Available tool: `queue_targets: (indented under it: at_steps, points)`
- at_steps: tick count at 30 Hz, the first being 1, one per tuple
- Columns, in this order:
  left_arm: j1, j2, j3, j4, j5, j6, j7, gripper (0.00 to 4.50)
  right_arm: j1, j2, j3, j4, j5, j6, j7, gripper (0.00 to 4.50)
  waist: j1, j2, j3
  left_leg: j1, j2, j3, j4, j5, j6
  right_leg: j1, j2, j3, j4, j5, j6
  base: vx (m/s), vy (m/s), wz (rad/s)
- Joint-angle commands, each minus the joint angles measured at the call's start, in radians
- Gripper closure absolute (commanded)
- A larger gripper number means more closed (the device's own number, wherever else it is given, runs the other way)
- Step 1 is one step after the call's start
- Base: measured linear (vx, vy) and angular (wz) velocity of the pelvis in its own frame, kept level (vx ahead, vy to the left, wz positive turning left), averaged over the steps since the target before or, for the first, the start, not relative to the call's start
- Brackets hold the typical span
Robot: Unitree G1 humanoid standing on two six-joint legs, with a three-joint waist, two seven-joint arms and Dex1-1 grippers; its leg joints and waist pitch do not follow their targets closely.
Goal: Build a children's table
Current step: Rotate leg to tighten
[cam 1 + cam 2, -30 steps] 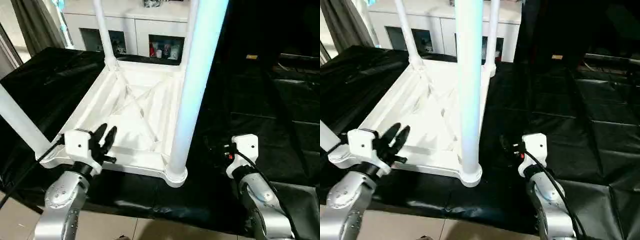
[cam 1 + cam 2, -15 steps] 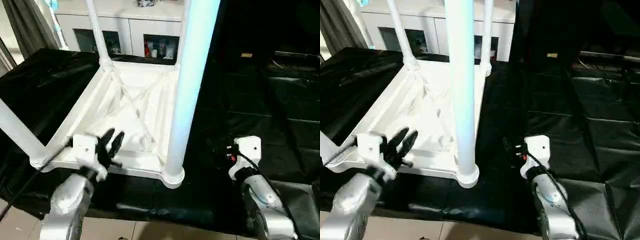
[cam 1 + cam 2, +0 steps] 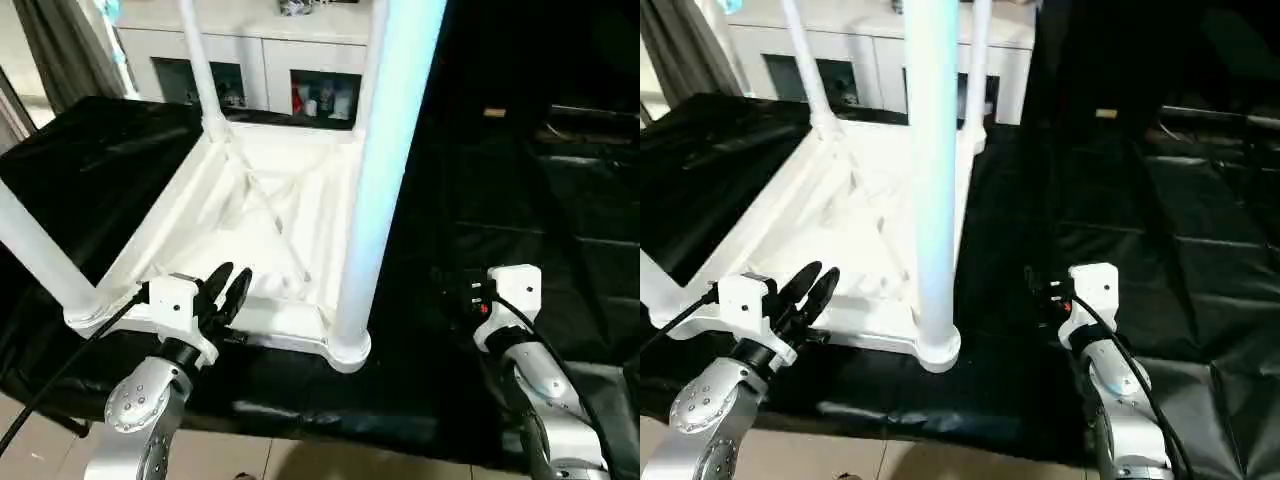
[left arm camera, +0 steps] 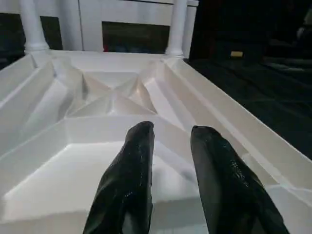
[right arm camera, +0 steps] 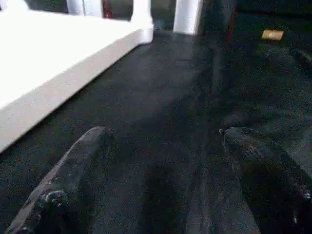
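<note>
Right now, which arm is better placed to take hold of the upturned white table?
Probably the left: the left gripper hovers over the table's near rim, fingers apart. The right gripper, wide open, sits over black sheeting beside it.

Left gripper (image 3: 228,283) shifted a bit right in frame, fingers now over near rim of upturned children's table (image 3: 265,325), reaching slightly less far in than a second ago. Right gripper (image 3: 455,292) moved right and slightly up in frame, further from near-right leg (image 3: 385,180). Finger spacing on both unchanged. Whole head view shifted slightly too.
</note>
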Motion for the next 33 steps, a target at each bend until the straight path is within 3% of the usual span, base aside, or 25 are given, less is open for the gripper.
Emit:
queue_targets:
  at_steps: [1, 3, 4, 5, 6, 7, 8, 9, 10, 11, 13, 16, 17, 18, 19, 21, 22, 24, 25, 26, 28, 29, 30, 31, 33]
  points:
    - [0.001, 0.004, -0.003, -0.002, 0.013, -0.001, 0.000, 3.05, -0.002, 0.003, 0.015, -0.003, 0.004, 0.004, 0.012, 0.61, 0.009, -0.002, -0.083, 0.023, -0.020, 0.002, -0.015, 0.204, 0.293, 0.030, -0.025, -0.009, -0.075, 0.347, -0.254, -0.152, 0.032, 0.04]
    - [-0.010, 0.004, -0.002, 0.006, 0.019, 0.000, 0.003, 3.05, -0.001, -0.001, 0.026, -0.013, 0.010, 0.007, 0.032, 0.61, -0.013, 0.015, -0.041, 0.068, 0.021, -0.002, -0.050, -0.385, 0.161, 0.015, -0.031, -0.054, -0.138, -0.502, -0.120, -0.163, 0.041, -0.02]
    - [-0.016, 0.004, -0.002, 0.008, 0.020, 0.000, 0.003, 3.05, -0.001, -0.004, 0.031, -0.019, 0.015, 0.011, 0.045, 0.61, -0.025, 0.022, -0.026, 0.086, 0.032, -0.010, -0.063, -0.553, 0.096, 0.011, -0.018, -0.077, -0.141, -0.658, -0.045, -0.187, 0.040, -0.13]
    - [-0.021, 0.003, -0.002, 0.011, 0.021, 0.000, 0.004, 3.05, -0.001, -0.006, 0.035, -0.023, 0.020, 0.015, 0.055, 0.61, -0.008, 0.042, -0.003, 0.040, 0.111, -0.024, -0.192, -0.873, -0.020, 0.080, 0.018, -0.097, 0.036, -0.618, 0.029, -0.187, 0.040, -0.13]
    - [-0.028, 0.003, -0.002, 0.014, 0.022, 0.001, 0.004, 3.05, -0.002, -0.009, 0.039, -0.029, 0.027, 0.022, 0.069, 0.61, 0.085, 0.042, 0.020, -0.079, 0.084, 0.078, -0.267, -1.054, -0.133, 0.162, 0.026, -0.115, 0.234, -0.424, -0.033, -0.265, 0.042, 0.08]
    - [-0.031, 0.002, -0.002, 0.016, 0.022, 0.002, 0.005, 3.05, -0.002, -0.010, 0.039, -0.032, 0.031, 0.027, 0.075, 0.61, 0.135, 0.048, 0.020, -0.095, 0.060, 0.139, -0.276, -1.101, -0.159, 0.161, 0.040, -0.136, 0.277, -0.430, -0.048, -0.229, -0.054, 0.24]
    - [-0.033, 0.001, -0.003, 0.016, 0.021, 0.002, 0.006, 3.05, -0.004, -0.010, 0.039, -0.033, 0.033, 0.029, 0.076, 0.61, 0.175, 0.012, -0.018, -0.087, 0.092, 0.157, -0.182, -0.773, -0.148, 0.195, 0.000, 0.024, 0.303, -0.706, -0.005, -0.229, -0.054, 0.24]
    - [-0.037, 0.000, -0.003, 0.017, 0.019, 0.001, 0.008, 3.05, -0.006, -0.010, 0.038, -0.036, 0.035, 0.034, 0.076, 0.61, 0.060, -0.107, -0.001, 0.128, 0.035, 0.048, 0.221, -0.296, -0.114, -0.085, -0.095, 0.111, -0.054, -1.404, 0.165, -0.022, -0.193, 0.23]
    - [-0.037, -0.001, -0.003, 0.017, 0.020, 0.001, 0.008, 3.05, -0.006, -0.010, 0.038, -0.036, 0.036, 0.034, 0.075, 0.61, 0.105, -0.011, 0.006, 0.087, 0.012, -0.031, 0.217, -0.163, -0.033, -0.007, -0.182, 0.207, -0.108, -1.427, 0.097, 0.017, -0.070, 0.15]
    - [-0.038, 0.000, -0.003, 0.017, 0.020, 0.000, 0.009, 3.05, -0.006, -0.010, 0.037, -0.037, 0.036, 0.035, 0.073, 0.61, 0.121, -0.054, 0.035, -0.003, -0.038, -0.075, 0.215, -0.168, -0.007, 0.089, -0.121, 0.237, -0.074, -1.298, 0.082, 0.017, -0.070, 0.15]
    - [-0.037, 0.001, -0.004, 0.016, 0.025, 0.000, 0.013, 3.05, -0.004, -0.007, 0.037, -0.034, 0.036, 0.034, 0.068, 0.61, 0.183, -0.032, 0.006, 0.073, -0.025, -0.091, 0.148, -0.249, -0.004, 0.100, -0.117, 0.280, -0.046, -0.955, 0.047, -0.059, 0.066, 0.37]
    - [-0.038, 0.001, -0.003, 0.017, 0.024, 0.001, 0.015, 3.05, -0.002, -0.004, 0.038, -0.032, 0.032, 0.030, 0.068, 0.61, 0.192, -0.036, -0.018, 0.074, -0.039, -0.101, 0.086, -0.171, 0.146, 0.178, -0.096, 0.322, -0.043, -0.335, -0.056, -0.066, 0.150, 0.32]
    - [-0.038, 0.002, -0.003, 0.017, 0.025, 0.002, 0.016, 3.05, 0.000, 0.000, 0.034, -0.033, 0.031, 0.024, 0.061, 0.61, 0.182, -0.020, -0.037, 0.101, -0.034, -0.100, 0.041, -0.057, 0.222, 0.169, -0.048, 0.278, -0.016, -0.052, -0.064, -0.051, 0.239, 0.21]
    - [-0.036, 0.001, -0.002, 0.016, 0.027, 0.002, 0.016, 3.05, 0.001, 0.003, 0.029, -0.032, 0.032, 0.020, 0.051, 0.61, 0.123, 0.005, -0.044, 0.200, 0.006, -0.122, -0.020, 0.103, 0.432, 0.056, 0.035, 0.144, 0.084, 0.026, -0.040, -0.034, 0.299, 0.08]
    - [-0.034, 0.000, 0.000, 0.014, 0.032, 0.002, 0.014, 3.05, 0.000, 0.007, 0.019, -0.028, 0.033, 0.020, 0.030, 0.61, 0.080, 0.037, -0.058, 0.233, 0.031, -0.155, -0.046, 0.219, 0.644, -0.015, 0.022, 0.027, 0.203, -0.203, -0.033, -0.028, 0.286, -0.01]
    - [-0.032, 0.002, -0.001, 0.016, 0.037, -0.003, 0.010, 3.05, 0.000, 0.011, 0.009, -0.020, 0.029, 0.018, 0.009, 0.61, 0.072, 0.030, -0.035, 0.147, 0.041, -0.110, -0.072, 0.377, 0.661, -0.021, 0.005, -0.034, 0.249, -0.254, 0.051, -0.033, 0.272, -0.01]
    - [-0.031, 0.004, -0.002, 0.017, 0.039, -0.005, 0.009, 3.05, 0.001, 0.012, 0.004, -0.016, 0.027, 0.016, 0.000, 0.61, 0.064, 0.024, -0.032, 0.138, 0.041, -0.101, -0.080, 0.350, 0.643, -0.014, -0.002, -0.045, 0.248, -0.246, 0.070, -0.062, 0.241, -0.05]
    - [-0.033, 0.008, -0.004, 0.020, 0.039, -0.005, 0.007, 3.05, 0.006, 0.001, -0.005, 0.003, -0.022, 0.008, -0.046, 0.61, 0.048, -0.026, -0.033, 0.136, -0.006, -0.056, -0.062, 0.103, 0.442, 0.023, -0.070, 0.003, 0.095, -0.121, 0.072, -0.061, 0.222, -0.07]
    - [-0.035, 0.010, -0.004, 0.021, 0.039, -0.003, 0.006, 3.05, 0.006, -0.006, -0.017, 0.018, -0.042, 0.000, -0.075, 0.61, 0.053, -0.068, -0.047, 0.114, -0.042, -0.036, 0.007, -0.050, 0.316, 0.057, -0.170, 0.080, 0.026, -0.117, 0.100, -0.044, 0.172, 0.02]
    - [-0.037, 0.011, -0.004, 0.022, 0.038, -0.002, 0.005, 3.05, 0.005, -0.013, -0.029, 0.031, -0.059, -0.008, -0.100, 0.61, 0.093, -0.049, -0.039, 0.041, -0.057, -0.121, 0.202, -0.277, 0.088, 0.099, -0.387, 0.254, -0.095, -0.325, 0.063, -0.044, 0.172, 0.02]
    - [-0.042, 0.012, -0.002, 0.025, 0.031, -0.005, -0.002, 3.05, -0.004, -0.018, -0.055, 0.056, -0.068, -0.010, -0.137, 0.61, 0.053, -0.047, -0.011, 0.021, -0.074, -0.156, 0.203, -0.268, -0.102, 0.142, -0.287, 0.133, -0.094, -0.430, -0.046, -0.043, 0.206, -0.16]
    - [-0.044, 0.011, 0.000, 0.027, 0.025, -0.016, -0.011, 3.05, -0.008, -0.019, -0.065, 0.064, -0.064, -0.010, -0.145, 0.61, 0.052, -0.034, -0.018, 0.060, -0.067, -0.140, 0.109, -0.195, -0.096, 0.150, -0.193, 0.087, -0.089, -0.383, -0.196, -0.046, 0.231, -0.20]
    - [-0.047, 0.010, 0.003, 0.028, 0.023, -0.011, -0.008, 3.05, -0.014, -0.021, -0.081, 0.070, -0.058, -0.011, -0.163, 0.61, 0.033, 0.001, -0.014, 0.114, -0.041, -0.128, -0.031, -0.118, -0.045, 0.132, -0.095, 0.009, -0.072, -0.389, -0.229, -0.047, 0.307, 0.02]
    - [-0.050, 0.010, 0.005, 0.031, 0.025, -0.008, -0.005, 3.05, -0.019, -0.024, -0.097, 0.077, -0.049, -0.009, -0.176, 0.61, -0.010, 0.034, -0.018, 0.147, 0.017, -0.145, -0.100, -0.188, 0.076, 0.089, 0.018, -0.012, 0.005, -0.276, -0.171, -0.053, 0.276, 0.16]
    - [-0.063, 0.010, 0.009, 0.040, 0.029, -0.004, 0.002, 3.05, -0.024, -0.050, -0.116, 0.097, -0.038, -0.013, -0.171, 0.61, -0.025, 0.056, -0.025, 0.150, 0.053, -0.158, -0.113, -0.272, 0.041, 0.095, -0.005, -0.001, 0.030, -0.114, -0.151, -0.052, 0.255, 0.18]
